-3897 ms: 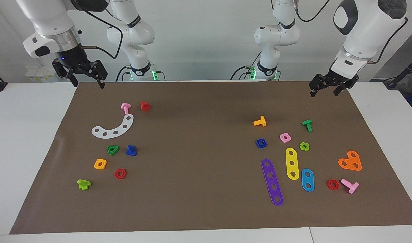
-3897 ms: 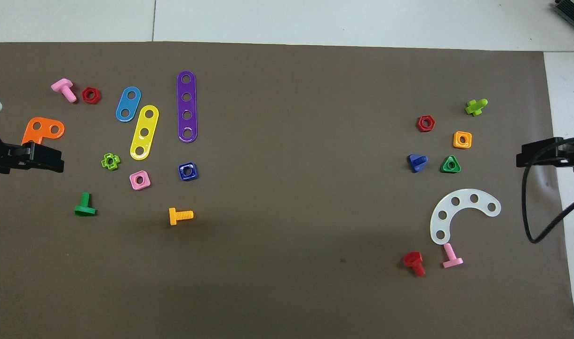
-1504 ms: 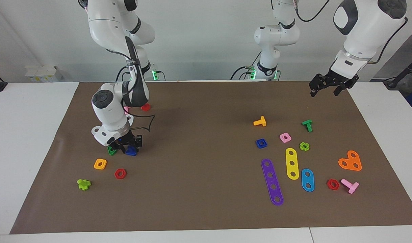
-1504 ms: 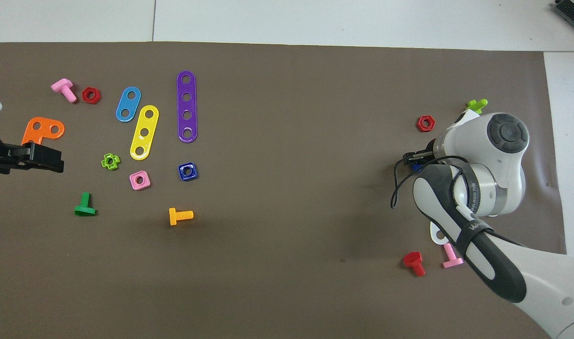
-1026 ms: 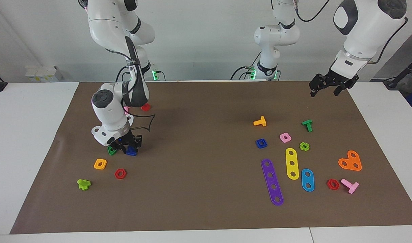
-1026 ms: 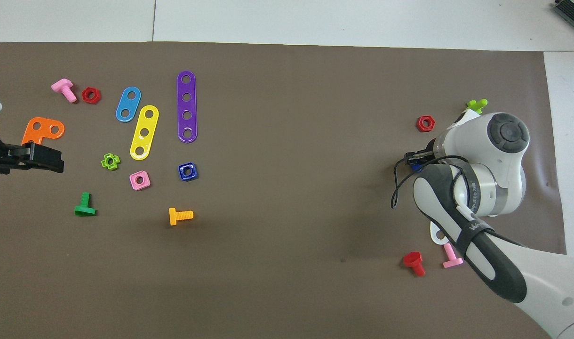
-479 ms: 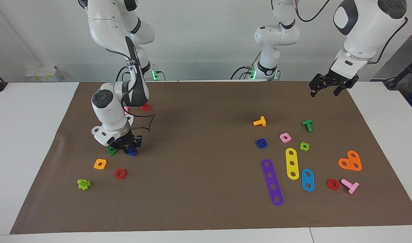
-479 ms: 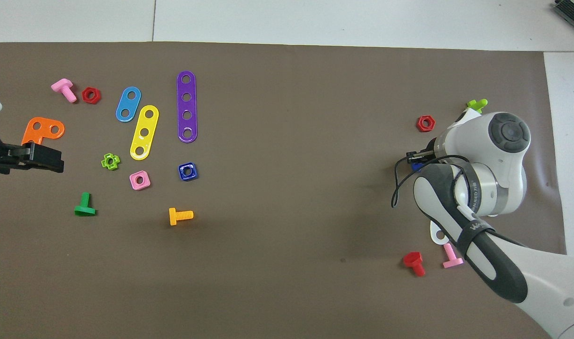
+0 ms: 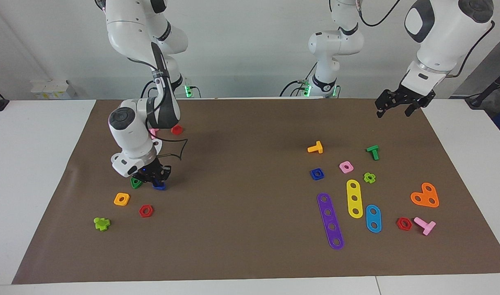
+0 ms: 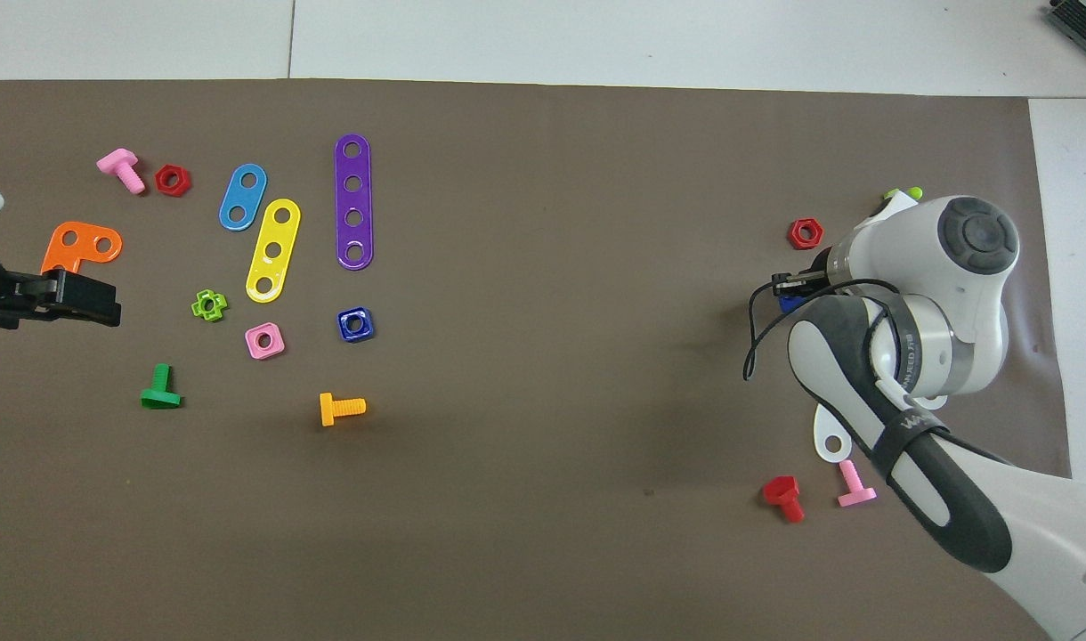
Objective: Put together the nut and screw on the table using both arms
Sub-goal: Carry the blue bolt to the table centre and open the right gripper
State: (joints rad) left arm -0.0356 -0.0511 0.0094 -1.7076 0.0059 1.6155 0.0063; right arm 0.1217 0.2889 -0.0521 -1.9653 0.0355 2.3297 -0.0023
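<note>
Since the first frames the right arm has come down, its wrist now much lower over the mat, and the screw (image 9: 159, 186) is in its grip. Right gripper (image 9: 155, 180) is closed on the screw's shaft; the dark-blue head hangs just below the fingertips, close above the brown mat (image 9: 250, 123), beside the green triangular nut (image 9: 135, 182). From overhead only a sliver of the screw (image 10: 788, 303) shows under the wrist.

Nearby, farther from the robots: yellow-orange square nut (image 9: 121, 199), red hex nut (image 9: 146, 211), lime cross piece (image 9: 102, 223). Nearer the robots, partly hidden by the arm: pink bolt (image 10: 855, 485), red bolt (image 9: 176, 130), white curved strip (image 10: 830, 441).

Left gripper (image 9: 397, 105) hangs with fingers spread, holding nothing, above the mat's corner at the left arm's end; that arm waits.

Nut (image 9: 317, 174), blue and square, lies flat on the mat toward the left arm's end, untouched, well apart from the screw. Beside it the pink square nut (image 9: 346, 166); nearer the robots the orange bolt (image 9: 315, 148); farther, the purple strip (image 9: 330, 221).
</note>
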